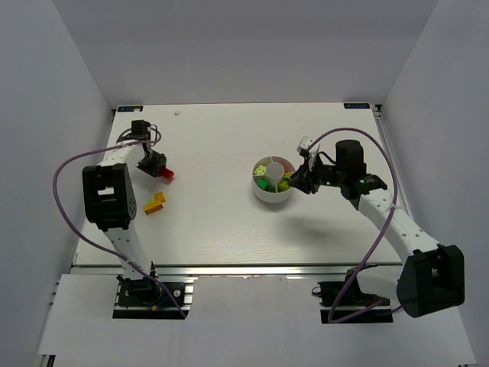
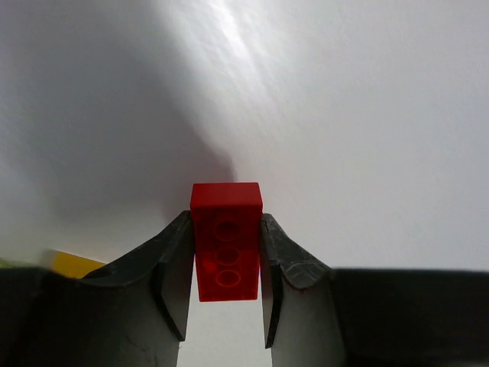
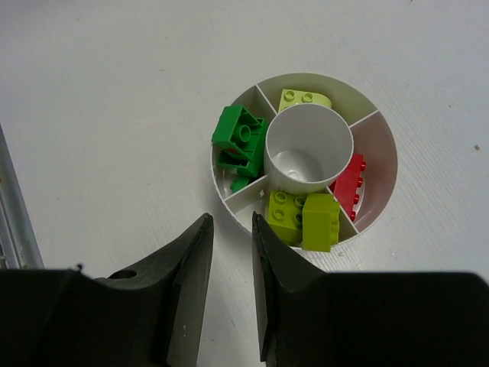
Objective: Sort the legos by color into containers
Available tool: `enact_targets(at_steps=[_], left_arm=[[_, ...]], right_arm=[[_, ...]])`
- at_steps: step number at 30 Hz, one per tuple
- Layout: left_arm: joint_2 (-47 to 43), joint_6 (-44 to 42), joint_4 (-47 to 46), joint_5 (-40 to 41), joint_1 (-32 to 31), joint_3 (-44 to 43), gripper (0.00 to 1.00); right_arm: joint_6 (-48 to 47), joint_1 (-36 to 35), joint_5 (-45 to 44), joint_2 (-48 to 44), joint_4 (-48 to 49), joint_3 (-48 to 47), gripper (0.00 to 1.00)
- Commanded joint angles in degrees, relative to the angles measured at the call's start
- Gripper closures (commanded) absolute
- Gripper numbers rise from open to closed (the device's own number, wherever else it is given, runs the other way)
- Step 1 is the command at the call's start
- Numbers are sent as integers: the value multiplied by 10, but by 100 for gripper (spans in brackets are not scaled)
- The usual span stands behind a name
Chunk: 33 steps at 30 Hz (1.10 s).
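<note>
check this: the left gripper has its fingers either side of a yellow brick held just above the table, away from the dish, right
Wrong colour. In the left wrist view the left gripper has its fingers either side of a red brick, not a yellow one. It is held just above the table, away from the dish.

On the counter, the divided dish sits right of centre, and the right claw is just beside its right edge. Seen from the right wrist, wedges ring the centre cup. The 2 side-by-side bricks lie in the nearest wedge, the piled bricks in the left, the far brick behind the cup and the right-hand brick to its right. At the counter's left, the left claw has the gripped brick between its fingers, touching both. The 2 loose bricks lie touching in front of it.
</note>
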<state>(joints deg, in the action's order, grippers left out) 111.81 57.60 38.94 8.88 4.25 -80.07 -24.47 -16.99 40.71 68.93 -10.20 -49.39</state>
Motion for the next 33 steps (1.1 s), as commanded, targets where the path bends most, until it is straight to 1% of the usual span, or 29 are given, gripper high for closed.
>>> enact_targets(at_steps=[1,2,3,4,5,6,7,8,10,11,12,14,20,25,28,33], left_arm=[[-107,-80,-150,-154,-27,29,100],[-125,-87,-202,-198,-42,66,100],[-140,-88,-307,-281,-62,84,100],[-160,-89,-359,-313,-74,100,100],[-164,-92,-393,-331,-106,106,100],[-161,-106,-425,-342,-125,98,100],[-147,-146,-435,-377,-143,85,100],[-136,-166,-437,-395,-180,69,100],[-120,-214,-449,-424,-216,30,100],[-107,-228,-449,-428,-231,18,100],[-100,-239,-451,-424,-255,-2,100],[-79,-259,-451,-416,-277,-23,100],[-15,-262,-461,-416,-310,-97,99],[38,-288,-418,-395,-338,-159,97],[52,-291,-419,-368,-351,-163,95],[68,-291,-432,-338,-369,-168,94]], right_arm=[[4,-2,-4,-17,18,3,68],[10,-2,-11,-18,24,4,69],[17,-2,-19,-20,28,7,73],[24,-1,-29,-20,41,9,84],[42,-1,-51,-21,48,10,91],[51,-1,-62,-24,55,11,98],[60,1,-71,-26,73,14,100],[78,3,-92,-29,83,17,100],[93,9,-114,-44,102,30,100],[99,11,-134,-51,132,34,100],[107,13,-145,-67,142,39,100],[109,17,-161,-81,162,53,100],[116,17,-171,-115,161,73,100],[116,17,-176,-125,159,82,100],[119,17,-176,-127,163,83,100],[122,17,-176,-121,169,82,100]])
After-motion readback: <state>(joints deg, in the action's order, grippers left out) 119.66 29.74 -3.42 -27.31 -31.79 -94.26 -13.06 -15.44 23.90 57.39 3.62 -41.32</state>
